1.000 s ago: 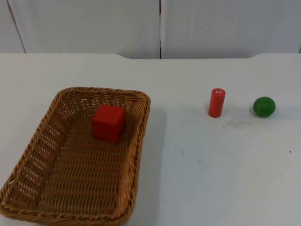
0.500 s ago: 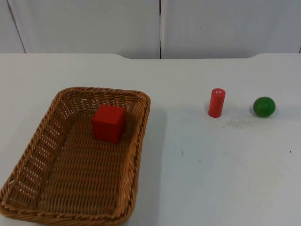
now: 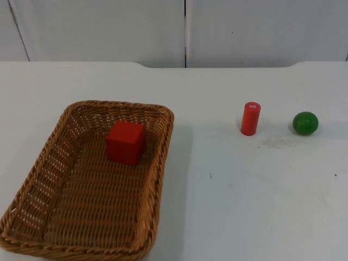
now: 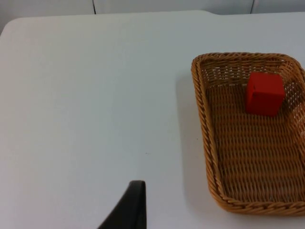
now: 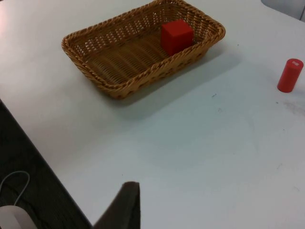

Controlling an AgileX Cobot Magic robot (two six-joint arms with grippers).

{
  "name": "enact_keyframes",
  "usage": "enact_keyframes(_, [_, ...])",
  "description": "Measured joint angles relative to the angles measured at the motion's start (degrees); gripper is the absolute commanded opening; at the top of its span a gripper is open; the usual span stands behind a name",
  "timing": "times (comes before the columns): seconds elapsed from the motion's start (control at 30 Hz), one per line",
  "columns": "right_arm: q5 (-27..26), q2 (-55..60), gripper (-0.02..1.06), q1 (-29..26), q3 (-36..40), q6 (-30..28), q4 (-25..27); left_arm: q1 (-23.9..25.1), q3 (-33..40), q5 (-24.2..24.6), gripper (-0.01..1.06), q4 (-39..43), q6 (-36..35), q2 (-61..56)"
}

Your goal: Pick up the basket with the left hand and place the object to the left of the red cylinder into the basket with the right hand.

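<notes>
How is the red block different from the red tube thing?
The red cube has flat square sides; the red cylinder is round and slim. The cube sits inside the wicker basket, while the cylinder stands upright on the bare white table, next to a green ball. The cube looks wider, the cylinder narrower and taller for its width. Both are plain red, and no pincer is touching either.
</notes>
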Motion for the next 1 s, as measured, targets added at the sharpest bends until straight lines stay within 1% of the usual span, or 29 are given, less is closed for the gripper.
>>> enact_keyframes(0.37, [0.0, 0.0, 1.05, 0.0, 0.0, 0.0, 0.0, 0.0, 0.0, 0.0, 1.05, 0.0, 0.0, 0.0])
enact_keyframes(0.5, [0.0, 0.0, 1.05, 0.0, 0.0, 0.0, 0.0, 1.71, 0.0, 0.0, 1.05, 0.0, 0.0, 0.0])
enact_keyframes(0.63, [0.0, 0.0, 1.05, 0.0, 0.0, 0.0, 0.0, 5.96, 0.0, 0.0, 1.05, 0.0, 0.0, 0.0])
enact_keyframes(0.67, [0.0, 0.0, 1.05, 0.0, 0.0, 0.0, 0.0, 5.96, 0.0, 0.0, 1.05, 0.0, 0.0, 0.0])
enact_keyframes(0.77, [0.0, 0.0, 1.05, 0.0, 0.0, 0.0, 0.0, 8.21, 0.0, 0.0, 1.05, 0.0, 0.0, 0.0])
enact_keyframes(1.0, [0.0, 0.0, 1.05, 0.0, 0.0, 0.0, 0.0, 8.6, 0.0, 0.0, 1.05, 0.0, 0.0, 0.0])
